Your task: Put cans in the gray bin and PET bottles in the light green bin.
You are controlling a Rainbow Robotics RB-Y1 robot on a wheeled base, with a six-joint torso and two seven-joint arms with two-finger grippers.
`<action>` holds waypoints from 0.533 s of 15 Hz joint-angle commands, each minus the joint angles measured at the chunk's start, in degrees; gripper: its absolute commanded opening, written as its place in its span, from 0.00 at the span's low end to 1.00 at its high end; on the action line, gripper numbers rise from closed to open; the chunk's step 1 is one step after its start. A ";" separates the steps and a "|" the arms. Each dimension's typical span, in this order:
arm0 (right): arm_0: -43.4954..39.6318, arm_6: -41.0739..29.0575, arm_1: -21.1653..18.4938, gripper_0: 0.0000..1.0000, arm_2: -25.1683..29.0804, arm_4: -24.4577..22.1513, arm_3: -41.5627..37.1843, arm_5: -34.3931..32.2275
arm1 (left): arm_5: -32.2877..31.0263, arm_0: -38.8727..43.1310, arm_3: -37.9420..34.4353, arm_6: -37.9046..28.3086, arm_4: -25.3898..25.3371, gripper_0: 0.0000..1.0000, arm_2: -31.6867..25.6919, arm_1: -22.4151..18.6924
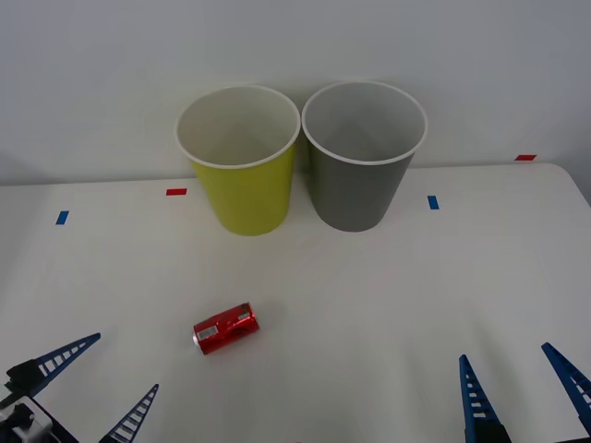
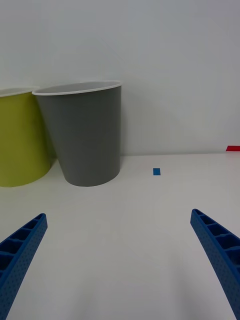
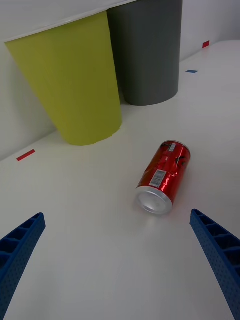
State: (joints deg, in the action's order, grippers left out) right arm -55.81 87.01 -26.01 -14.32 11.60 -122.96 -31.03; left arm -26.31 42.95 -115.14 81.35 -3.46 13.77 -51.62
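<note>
A small red can (image 1: pixel 225 327) lies on its side on the white table, left of centre; the left wrist view shows the can (image 3: pixel 164 176) with a silver end facing the camera. The light green bin (image 1: pixel 242 161) and the gray bin (image 1: pixel 362 157) stand side by side at the back, both upright with nothing visible inside. My left gripper (image 1: pixel 81 388) is open at the front left, a short way in front and to the left of the can. My right gripper (image 1: pixel 522 380) is open at the front right, holding nothing. No PET bottles are in view.
Small blue tape marks (image 1: pixel 62 218) (image 1: pixel 433 202) and red tape marks (image 1: pixel 175 192) (image 1: pixel 524 158) lie on the table (image 1: pixel 369 295). A white wall rises just behind the bins. The right wrist view shows the gray bin (image 2: pixel 85 135) ahead across bare tabletop.
</note>
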 commanded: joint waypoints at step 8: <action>0.00 0.00 0.00 1.00 0.00 0.00 0.00 0.00 | 9.09 -10.61 -2.63 -0.84 -6.30 1.00 7.23 -9.20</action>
State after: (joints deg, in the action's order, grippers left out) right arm -55.81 87.01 -26.01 -14.32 11.60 -122.96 -31.03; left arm -17.25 33.14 -117.73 80.59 -8.38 20.41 -59.41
